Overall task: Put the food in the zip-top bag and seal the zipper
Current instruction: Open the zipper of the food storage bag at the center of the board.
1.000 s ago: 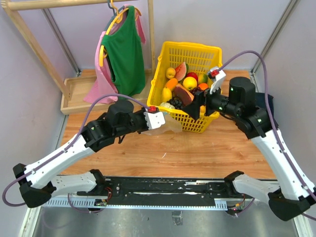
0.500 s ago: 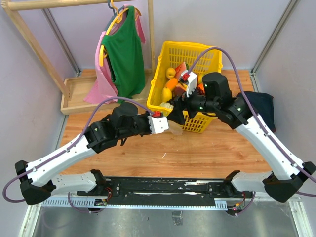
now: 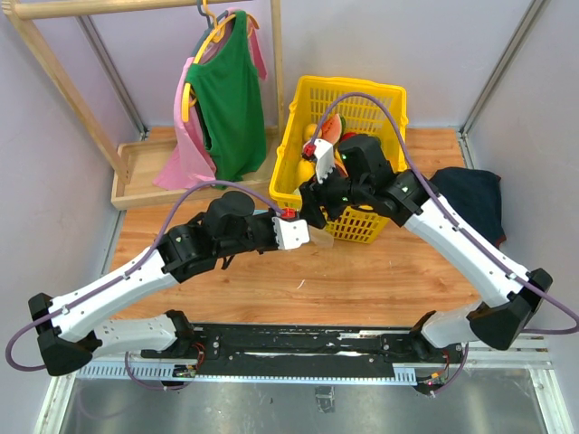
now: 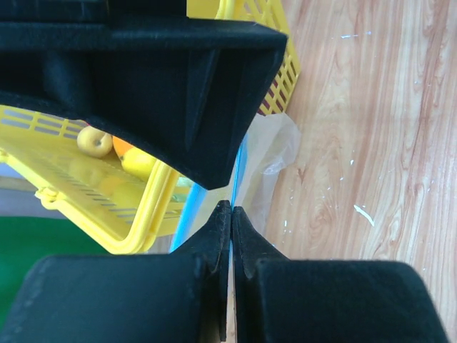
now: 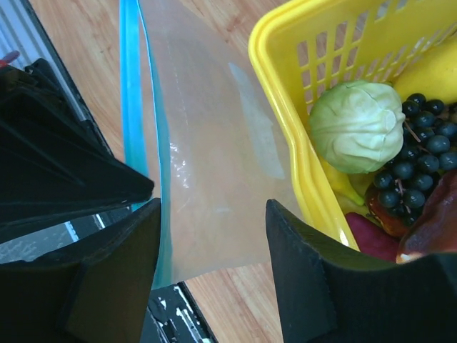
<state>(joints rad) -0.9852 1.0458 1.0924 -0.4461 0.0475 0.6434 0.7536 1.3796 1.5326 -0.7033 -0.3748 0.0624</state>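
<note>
Zip-top bag [image 5: 214, 143] looks empty, centre frame beside yellow basket [image 5: 303, 179] — left gripper [image 4: 230, 211] pinches its zipper [image 5: 130, 86] edge; right gripper [image 5: 214, 236] spread astride the film. Food [image 5: 357, 125] sits in basket, upper right — loading and sealing remain.

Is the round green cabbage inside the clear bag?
No, the green cabbage sits in the yellow basket next to the dark grapes, outside the clear bag.
</note>
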